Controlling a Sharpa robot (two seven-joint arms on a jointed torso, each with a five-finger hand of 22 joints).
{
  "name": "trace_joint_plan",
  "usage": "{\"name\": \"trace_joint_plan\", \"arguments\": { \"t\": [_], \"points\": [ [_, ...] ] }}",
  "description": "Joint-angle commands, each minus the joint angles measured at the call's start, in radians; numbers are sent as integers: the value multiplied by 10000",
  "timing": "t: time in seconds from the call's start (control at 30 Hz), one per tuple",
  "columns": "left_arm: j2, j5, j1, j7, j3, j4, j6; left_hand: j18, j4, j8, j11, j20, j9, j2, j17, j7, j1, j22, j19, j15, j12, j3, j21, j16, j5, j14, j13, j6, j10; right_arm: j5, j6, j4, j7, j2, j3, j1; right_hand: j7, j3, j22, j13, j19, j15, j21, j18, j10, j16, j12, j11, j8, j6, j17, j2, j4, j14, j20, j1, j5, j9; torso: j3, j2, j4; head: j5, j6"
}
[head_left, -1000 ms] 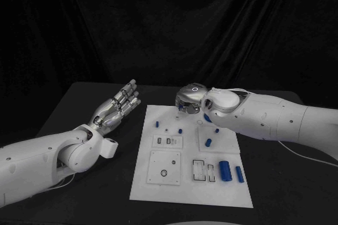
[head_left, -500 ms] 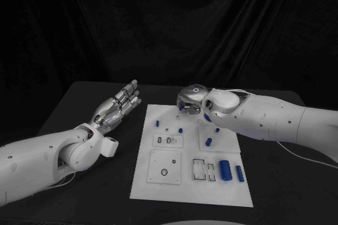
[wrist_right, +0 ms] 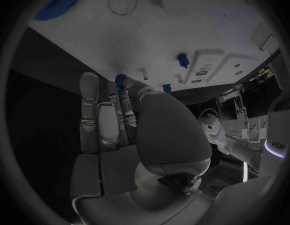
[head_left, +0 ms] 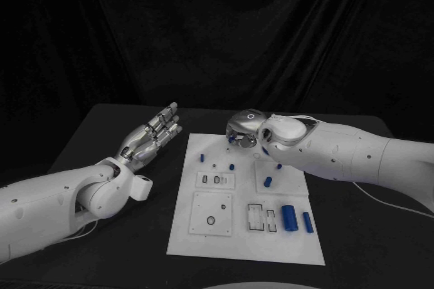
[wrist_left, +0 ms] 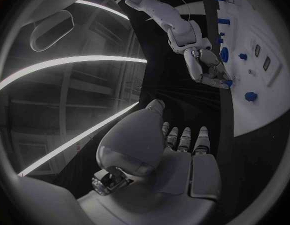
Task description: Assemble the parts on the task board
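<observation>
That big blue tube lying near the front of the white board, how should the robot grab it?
Best pinched across its middle, coming down from above. The big blue tube lies flat on the task board, its long rounded sides bare, with a thinner blue piece lying close beside it, so fingers probably need care there.

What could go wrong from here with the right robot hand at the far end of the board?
1. The right robot hand seems to pinch a small blue part at its fingertips; a slip would drop it.
2. Loose blue pegs stand close by; the fingers could knock them.
3. The right arm hides part of the task board from the head view.
</observation>
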Motion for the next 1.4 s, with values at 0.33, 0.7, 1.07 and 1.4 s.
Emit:
{"name": "trace_joint_plan", "arguments": {
  "t": [0.33,0.7,1.07,1.4],
  "points": [
    [39,-12,13,922,9,-38,151,163,-56,88,52,87,29,-65,-13,301,11,-16,-28,58,-33,127,-58,-36,58,14,-16,133,2,219,96,6,-224,-2,-1,-48,-691,-433,-421,-36,-532,-72,-843,-46,-3136,-605,-56,214,-161,-4104,-854,-338,222,-541,-13,-182,-188,-682,-16,-10,-17,20,-8],
    [-92,-12,10,872,8,5,120,163,-84,102,43,91,38,-68,-13,391,14,-16,-28,61,-33,160,-58,-36,59,14,-16,200,2,223,-1404,430,-303,-535,23,86,-299,-1479,-668,85,-903,-130,-1599,44,-4628,-924,34,12,-112,-5272,-1433,87,114,-1063,-22,-109,-68,-670,-6,-10,-12,56,61],
    [-239,-11,6,885,6,97,20,164,-123,89,81,91,28,-93,-13,351,18,-16,-28,61,-33,184,-58,-36,76,14,-16,152,2,223,-510,2396,-792,-2356,30,908,2,-1524,-531,713,-986,-80,-1958,24,-1975,-1732,619,88,260,-2159,-2638,355,212,-1601,-19,-83,57,-443,-9,-25,-49,-54,109],
    [-222,-11,-2,867,6,78,45,165,-134,88,97,90,28,-97,-13,326,16,-16,-28,61,-33,196,-58,-36,81,14,-16,157,2,321,488,2844,-1150,-3417,-48,939,-445,-2103,-773,8702,-626,-393,-2912,-10,-831,-481,9549,-682,-32,-1610,-248,351,590,-795,-290,-820,-86,-265,-26,-45,-89,-45,109]
  ]
}}
